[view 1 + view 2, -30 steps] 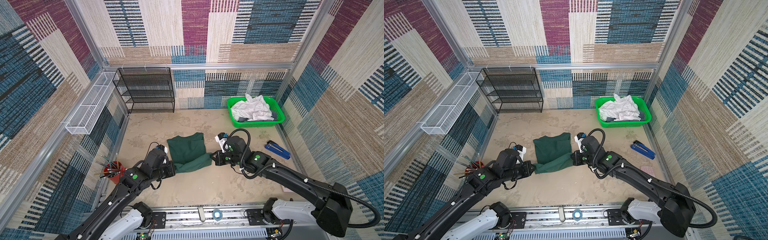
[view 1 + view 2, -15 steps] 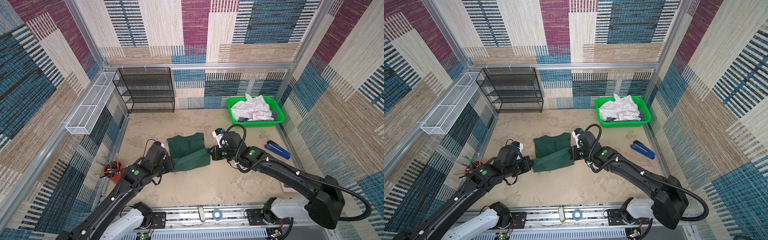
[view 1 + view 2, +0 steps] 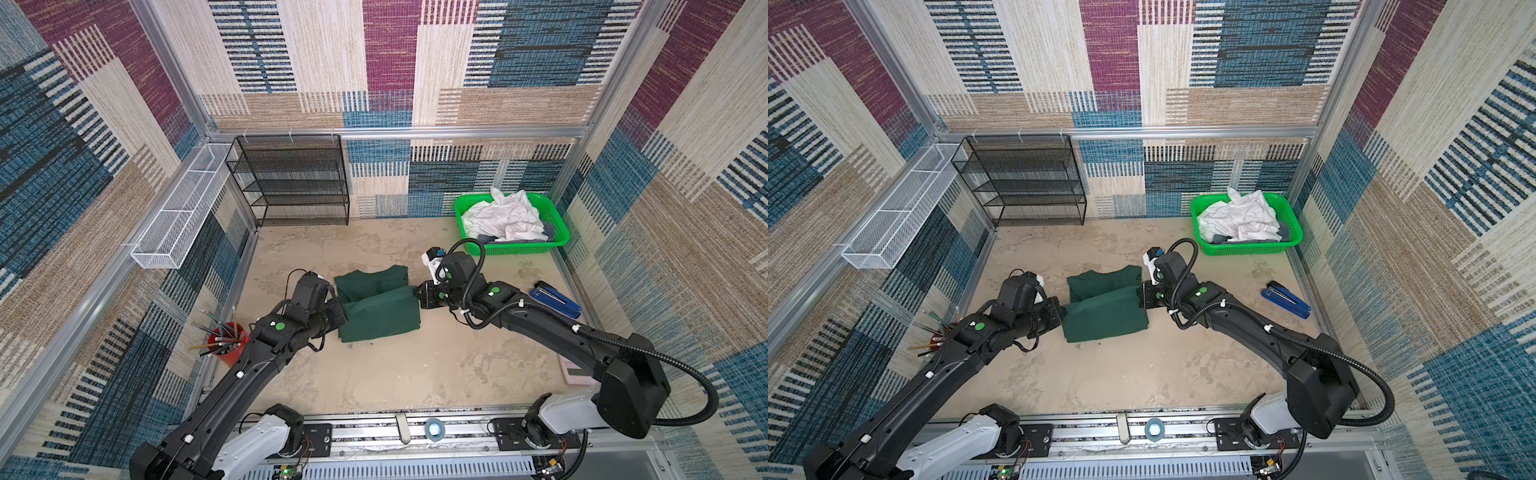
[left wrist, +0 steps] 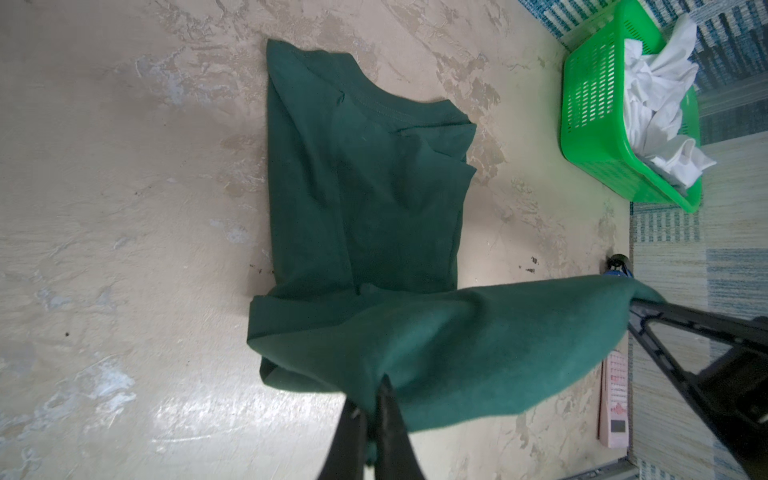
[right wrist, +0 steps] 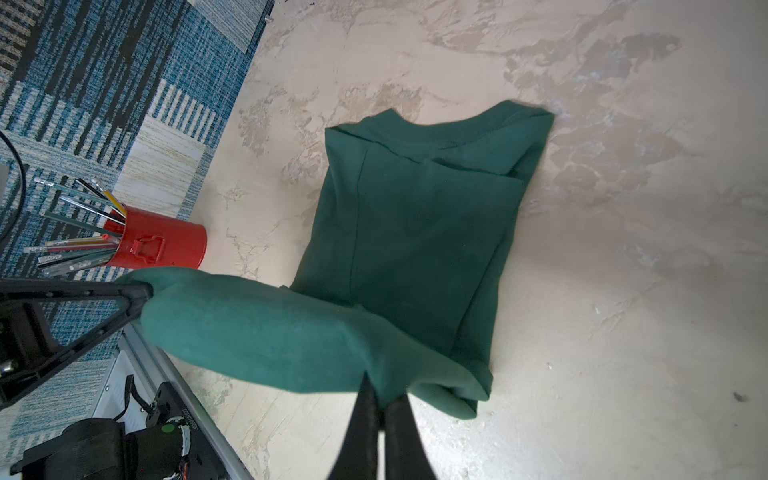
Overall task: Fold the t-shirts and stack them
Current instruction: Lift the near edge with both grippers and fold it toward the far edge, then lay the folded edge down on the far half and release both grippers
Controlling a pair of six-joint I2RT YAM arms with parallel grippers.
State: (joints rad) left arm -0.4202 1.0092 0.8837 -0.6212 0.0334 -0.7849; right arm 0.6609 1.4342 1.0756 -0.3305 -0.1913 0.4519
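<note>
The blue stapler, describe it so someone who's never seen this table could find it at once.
Find the bright green basket in the table's far right corner. Nearer the front, along the right edge, lies the stapler. It is the only blue thing on the tabletop, long, flat, with a black end.

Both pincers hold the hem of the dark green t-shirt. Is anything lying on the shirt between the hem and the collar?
Nothing visible. The left pincer and right pincer grip the lifted hem of the dark green t-shirt; its flat part up to the collar is bare.
</note>
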